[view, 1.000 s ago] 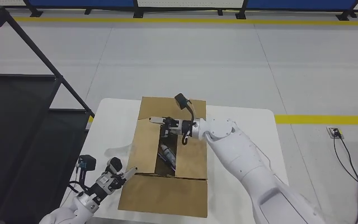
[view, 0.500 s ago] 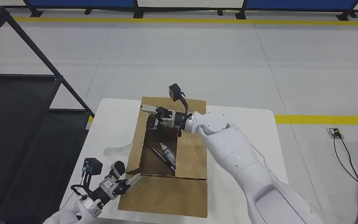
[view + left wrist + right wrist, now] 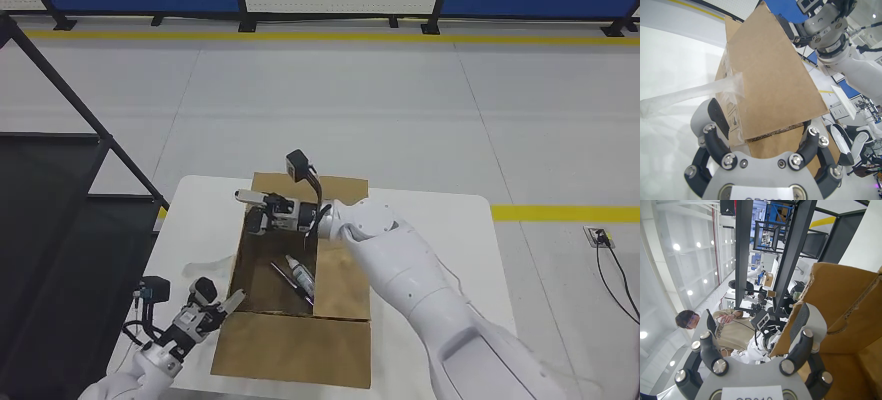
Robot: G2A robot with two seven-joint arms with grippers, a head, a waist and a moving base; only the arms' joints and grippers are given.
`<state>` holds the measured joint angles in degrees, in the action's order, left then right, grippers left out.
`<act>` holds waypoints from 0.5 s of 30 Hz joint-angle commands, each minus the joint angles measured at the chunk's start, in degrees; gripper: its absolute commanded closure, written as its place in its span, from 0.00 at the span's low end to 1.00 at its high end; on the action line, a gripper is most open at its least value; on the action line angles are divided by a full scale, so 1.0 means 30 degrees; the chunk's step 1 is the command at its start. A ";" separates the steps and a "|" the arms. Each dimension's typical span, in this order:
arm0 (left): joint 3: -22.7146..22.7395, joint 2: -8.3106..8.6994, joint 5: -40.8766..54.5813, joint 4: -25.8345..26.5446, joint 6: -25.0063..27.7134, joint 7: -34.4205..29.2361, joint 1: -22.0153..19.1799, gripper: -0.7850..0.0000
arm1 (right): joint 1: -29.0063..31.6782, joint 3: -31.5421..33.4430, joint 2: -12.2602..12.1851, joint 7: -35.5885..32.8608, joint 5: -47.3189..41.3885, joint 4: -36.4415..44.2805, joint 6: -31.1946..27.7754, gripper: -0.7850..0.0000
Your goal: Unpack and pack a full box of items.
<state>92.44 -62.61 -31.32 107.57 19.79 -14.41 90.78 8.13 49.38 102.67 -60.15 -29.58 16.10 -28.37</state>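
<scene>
Top view: cardboard box [image 3: 290, 348] sits on the white table [image 3: 430, 230], near the table's left side, its left flap standing up. Interior is visible here: a white bottle-like item [image 3: 299, 275] lies on the box floor with a slim dark item [image 3: 281, 268] just beside it. What else is inside cannot be made out.

Right gripper [image 3: 255, 210] is at the box's far left corner, arm stretched across the far flap. Left gripper [image 3: 222, 308] is at the near left corner, just beside the near flap.

Left wrist view adds finger detail. Left gripper [image 3: 761, 113] is spread wide, and the edge of a box [image 3: 772, 75] flap stands between its two fingers [image 3: 717, 113]. The second finger is partly hidden behind the cardboard. No clamping seen, and the pads stand off from the flap. A strip of clear tape [image 3: 687, 93] trails from the box corner out over the table. The right arm shows farther off, above the flap.

Right wrist view: right gripper [image 3: 756, 309] also spread wide and holding nothing. The torn edge of a box [image 3: 844, 306] flap runs just beside the inner pad of one finger [image 3: 800, 321]. The other finger is well apart from the cardboard, out in open air. Whether pad and flap touch cannot be told
</scene>
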 commanded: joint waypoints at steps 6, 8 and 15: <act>0.0564 -0.0030 0.0836 0.0066 -0.0386 0.0352 0.0279 0.00 | -0.0103 0.0183 0.0125 -0.0581 0.0011 -0.0500 -0.0312 0.00; 0.0732 -0.0042 0.0974 0.0075 -0.0545 0.0516 0.0364 0.00 | -0.0112 0.0249 0.0128 -0.0645 0.0043 -0.0598 -0.0384 0.00; 0.1492 -0.0043 0.1315 0.0041 -0.0694 0.0685 0.0873 0.00 | -0.0086 0.0529 -0.0003 -0.0921 0.0235 -0.0905 -0.0696 0.00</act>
<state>96.59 -62.74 -27.47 107.72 17.70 -12.49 93.13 7.85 50.83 102.75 -62.84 -28.96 13.51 -30.39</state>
